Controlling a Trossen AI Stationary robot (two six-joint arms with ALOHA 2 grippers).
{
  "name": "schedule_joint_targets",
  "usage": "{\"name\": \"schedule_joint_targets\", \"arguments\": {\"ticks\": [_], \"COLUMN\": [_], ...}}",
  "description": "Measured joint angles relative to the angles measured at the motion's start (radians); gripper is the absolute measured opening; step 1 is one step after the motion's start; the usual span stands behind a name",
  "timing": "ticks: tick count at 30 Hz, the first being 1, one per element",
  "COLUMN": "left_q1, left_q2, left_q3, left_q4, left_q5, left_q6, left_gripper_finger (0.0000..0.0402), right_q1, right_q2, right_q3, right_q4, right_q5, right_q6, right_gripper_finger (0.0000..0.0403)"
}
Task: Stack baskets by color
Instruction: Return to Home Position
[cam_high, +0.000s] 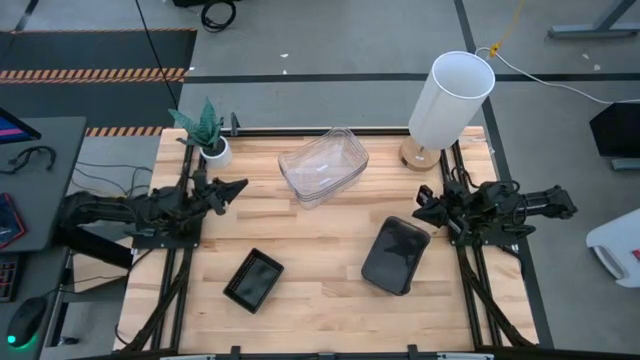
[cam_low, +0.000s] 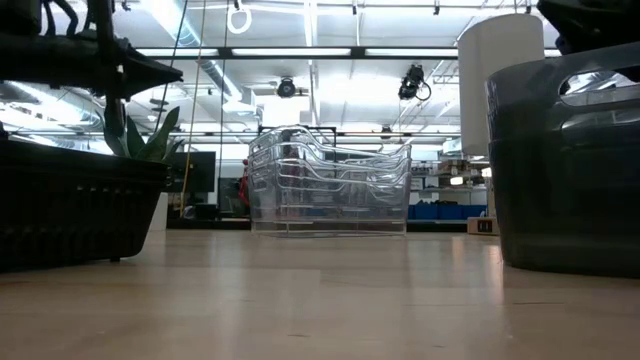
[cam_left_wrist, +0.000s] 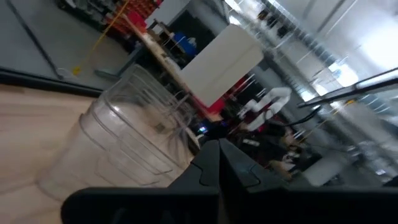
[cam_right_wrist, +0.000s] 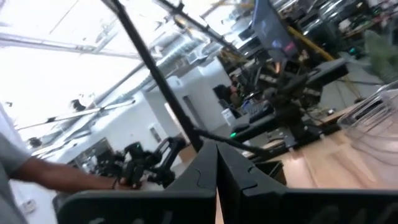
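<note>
A nested stack of clear baskets (cam_high: 322, 165) (cam_low: 330, 185) (cam_left_wrist: 118, 143) stands on its bottom at the table's far middle. A black perforated basket (cam_high: 254, 280) (cam_low: 75, 210) sits near the front left. A smoky grey stack (cam_high: 396, 255) (cam_low: 565, 165) sits front right. My left gripper (cam_high: 235, 187) (cam_left_wrist: 219, 144) is shut at the left side, raised off the table, its tips toward the clear stack. At the right side my right gripper (cam_high: 420, 205) (cam_right_wrist: 216, 144) is shut too, just beyond the grey stack's far corner. Neither holds anything.
A tall white cylinder (cam_high: 450, 100) (cam_low: 495, 80) stands at the far right corner, a small potted plant (cam_high: 207, 135) at the far left. Bare wood (cam_high: 320, 240) lies between the three piles. A person's arm (cam_right_wrist: 56, 168) shows beyond the table.
</note>
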Motion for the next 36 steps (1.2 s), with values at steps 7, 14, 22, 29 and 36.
{"name": "schedule_joint_targets", "arguments": {"ticks": [7,14,22,29,36], "left_q1": [-0.016,-0.022,-0.022,-0.022,-0.022], "left_q2": [-0.009,-0.009,-0.009,-0.009,-0.009], "left_q3": [-0.069,-0.069,-0.069,-0.069,-0.069], "left_q4": [0.096,0.082,0.082,0.081,0.080], "left_q5": [0.018,0.018,0.018,0.018,0.018], "left_q6": [-0.020,0.053,0.072,0.073,0.072], "left_gripper_finger": [0.0001,0.0026,0.0037,0.0027,0.0036], "right_q1": [0.000,0.000,0.000,0.000,0.000], "right_q2": [0.002,0.002,0.002,0.002,0.002], "right_q3": [0.000,0.000,0.000,0.000,0.000], "right_q4": [0.009,-0.011,-0.008,-0.007,-0.007], "right_q5": [0.131,0.158,0.157,0.157,0.157], "right_q6": [0.000,-0.194,-0.258,-0.262,-0.263], "right_gripper_finger": [0.0006,0.0014,0.0012,0.0014,0.0012]}}
